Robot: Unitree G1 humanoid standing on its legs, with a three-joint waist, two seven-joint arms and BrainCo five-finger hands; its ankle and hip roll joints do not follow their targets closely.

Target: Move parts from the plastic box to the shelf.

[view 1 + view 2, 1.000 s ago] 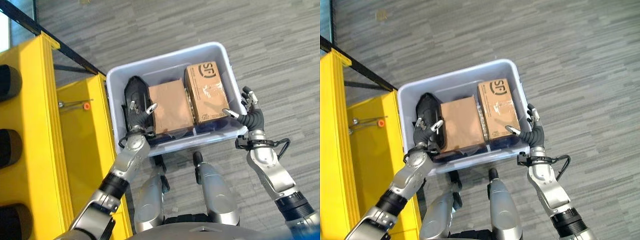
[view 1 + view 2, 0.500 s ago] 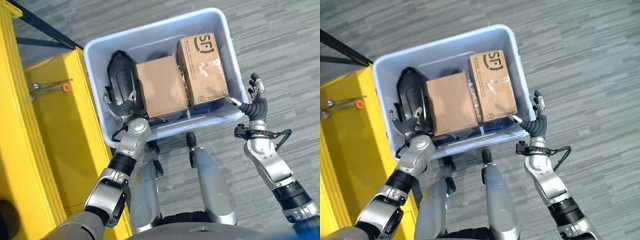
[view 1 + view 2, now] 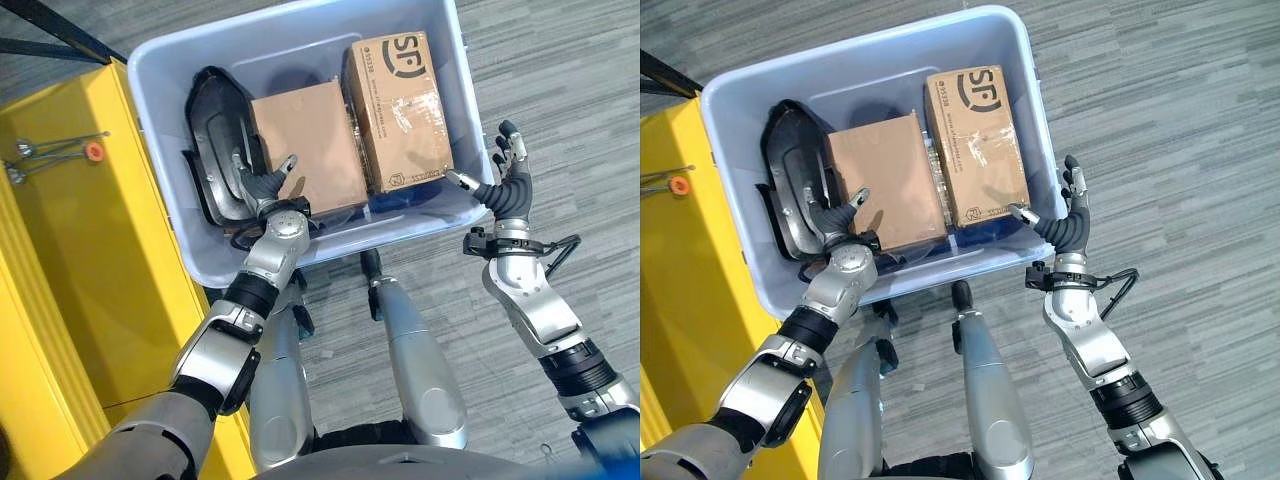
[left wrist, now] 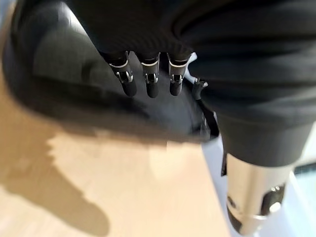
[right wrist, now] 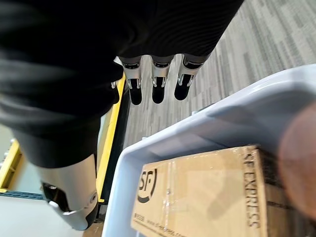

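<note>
The pale plastic box [image 3: 345, 236] holds a black moulded part [image 3: 210, 130], a plain carton [image 3: 305, 140] and a printed carton [image 3: 395, 110]. My left hand [image 3: 262, 188] reaches over the box's near wall. It lies open on the black part, and its thumb points toward the plain carton. The left wrist view has straight fingers [image 4: 148, 81] over the black part [image 4: 54, 64] beside the carton [image 4: 98, 187]. My right hand [image 3: 508, 190] stands open just outside the box's right wall, fingers straight and spread. The right wrist view looks past its fingers [image 5: 157, 81] at the printed carton [image 5: 207, 192].
The yellow shelf [image 3: 70, 260] stands against the box's left side. A small orange piece [image 3: 93, 151] and metal pins lie on it. Grey carpet [image 3: 560, 90] spreads to the right of the box and behind it.
The camera has tipped down, so the box sits larger and higher. My left hand has come down toward the black part. The right hand stays by the right wall.
</note>
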